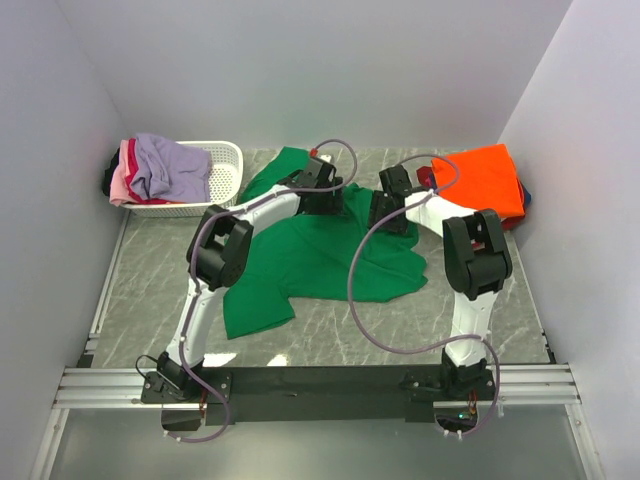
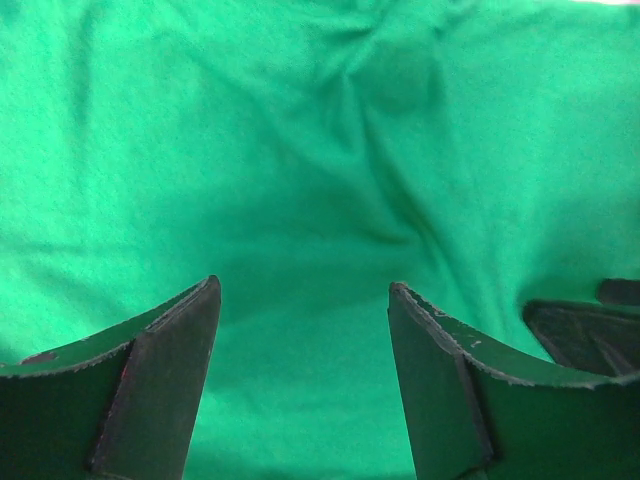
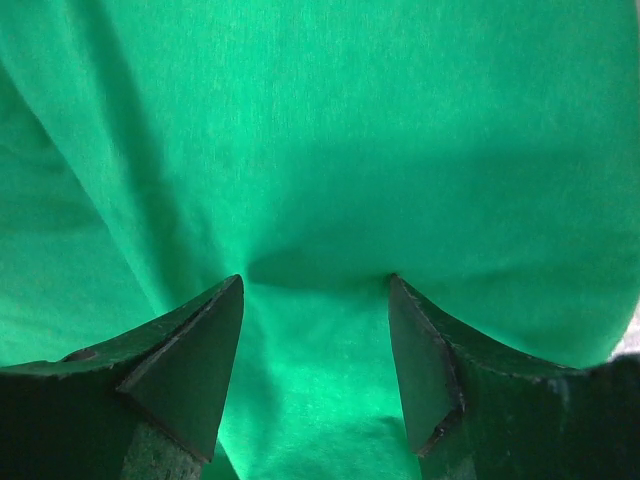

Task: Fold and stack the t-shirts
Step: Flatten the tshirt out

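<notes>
At your far left, a white basket [image 1: 228, 158] holds a heaped lavender shirt [image 1: 170, 165] and pink shirt [image 1: 122, 182], probably waiting their turn. In the middle of the grey table [image 1: 330, 330], the green shirt [image 1: 300, 265] lies spread but rumpled, one sleeve toward the near left, seemingly laid out for folding. Your left arm [image 1: 220, 250] bends at the elbow and reaches forward over the shirt's far part. The left end effector [image 2: 305, 330] points down at the cloth, fingers apart, holding nothing. Just beside it, your right arm [image 1: 475, 250] mirrors that pose. The right end effector [image 3: 315, 320] is also apart, its tips at a small pucker, nothing clamped. At far right, a folded orange shirt [image 1: 485, 178] tops a pile, likely the finished stack.
</notes>
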